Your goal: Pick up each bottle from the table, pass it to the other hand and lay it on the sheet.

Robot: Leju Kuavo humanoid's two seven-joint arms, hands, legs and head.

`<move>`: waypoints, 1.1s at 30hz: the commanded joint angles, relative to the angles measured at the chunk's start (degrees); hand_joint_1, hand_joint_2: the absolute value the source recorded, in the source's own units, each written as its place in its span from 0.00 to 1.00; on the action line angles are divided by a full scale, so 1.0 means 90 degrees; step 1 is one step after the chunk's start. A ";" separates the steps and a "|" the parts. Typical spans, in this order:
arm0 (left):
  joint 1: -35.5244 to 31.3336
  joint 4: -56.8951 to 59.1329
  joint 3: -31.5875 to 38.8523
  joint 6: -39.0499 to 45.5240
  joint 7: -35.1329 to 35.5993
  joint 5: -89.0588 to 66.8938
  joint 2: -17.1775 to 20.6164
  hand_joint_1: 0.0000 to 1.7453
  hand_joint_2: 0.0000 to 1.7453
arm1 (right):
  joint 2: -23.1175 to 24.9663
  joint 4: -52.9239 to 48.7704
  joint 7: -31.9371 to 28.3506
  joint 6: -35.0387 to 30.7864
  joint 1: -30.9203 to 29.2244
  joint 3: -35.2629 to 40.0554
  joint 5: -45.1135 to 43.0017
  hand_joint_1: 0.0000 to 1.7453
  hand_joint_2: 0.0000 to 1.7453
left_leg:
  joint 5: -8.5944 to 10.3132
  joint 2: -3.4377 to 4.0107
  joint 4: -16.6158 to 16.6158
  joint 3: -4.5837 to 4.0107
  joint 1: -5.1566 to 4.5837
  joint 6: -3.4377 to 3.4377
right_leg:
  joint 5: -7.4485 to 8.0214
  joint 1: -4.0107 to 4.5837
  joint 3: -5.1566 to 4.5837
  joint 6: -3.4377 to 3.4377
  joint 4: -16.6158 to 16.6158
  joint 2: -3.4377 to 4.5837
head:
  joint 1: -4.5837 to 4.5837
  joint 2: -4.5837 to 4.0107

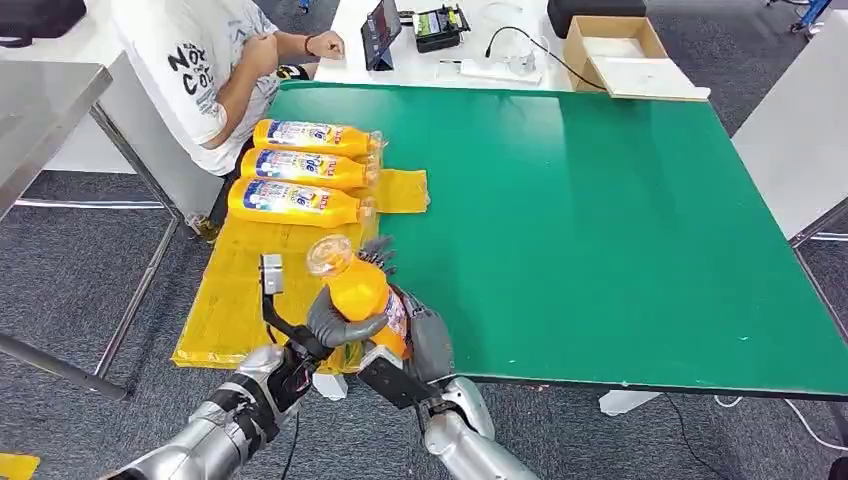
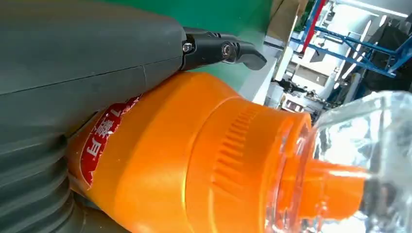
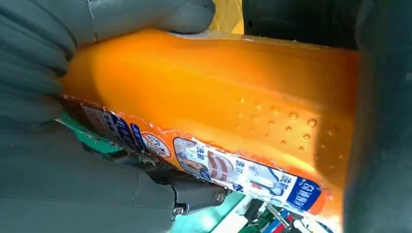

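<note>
A: where's the bottle (image 1: pixel 358 290) at?
B: near edge of the green table (image 1: pixel 600 220), beside the yellow sheet (image 1: pixel 240 280) — left hand (image 1: pixel 335 325) open next to it, right hand (image 1: pixel 420 335) wrapped round it, clear cap (image 1: pixel 330 253) tilted up and away, long axis near-to-far.
</note>
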 commanded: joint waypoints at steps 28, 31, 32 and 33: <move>-0.0113 -0.1491 0.1384 0.3649 -0.0472 -0.1705 -0.0283 1.00 1.00 | -0.0214 -0.1065 0.0014 -0.0487 -0.0081 -0.0580 -0.0024 0.00 0.00 | -0.0009 0.0015 0.0005 0.0016 0.0002 0.0015 | -0.0005 0.0008 0.0017 -0.0015 0.0002 -0.0002 | 0.0000 0.0000; -0.0102 -0.1858 0.1831 0.4095 -0.0541 -0.2105 -0.0299 1.00 1.00 | -0.0327 -0.1716 0.0087 -0.0354 0.0097 -0.0626 -0.0061 0.00 0.00 | -0.0007 0.0010 0.0001 0.0017 0.0001 0.0013 | -0.0005 0.0008 0.0018 -0.0015 0.0000 -0.0006 | 0.0000 0.0000; -0.0091 -0.1994 0.1969 0.4401 -0.0661 -0.2293 -0.0301 1.00 1.00 | -0.0352 -0.1965 0.0029 -0.0356 0.0177 -0.0677 -0.0130 0.00 0.00 | -0.0003 0.0002 0.0002 0.0007 0.0002 0.0010 | -0.0004 0.0007 0.0010 -0.0011 0.0001 -0.0010 | 0.0000 0.0000; -0.0091 -0.2074 0.2041 0.4399 -0.0635 -0.2308 -0.0295 1.00 1.00 | -0.0388 -0.2099 0.0039 -0.0294 0.0212 -0.0668 -0.0136 0.00 0.00 | -0.0008 0.0006 0.0000 0.0023 0.0004 0.0015 | -0.0008 0.0010 0.0026 -0.0015 -0.0003 -0.0011 | 0.0002 0.0000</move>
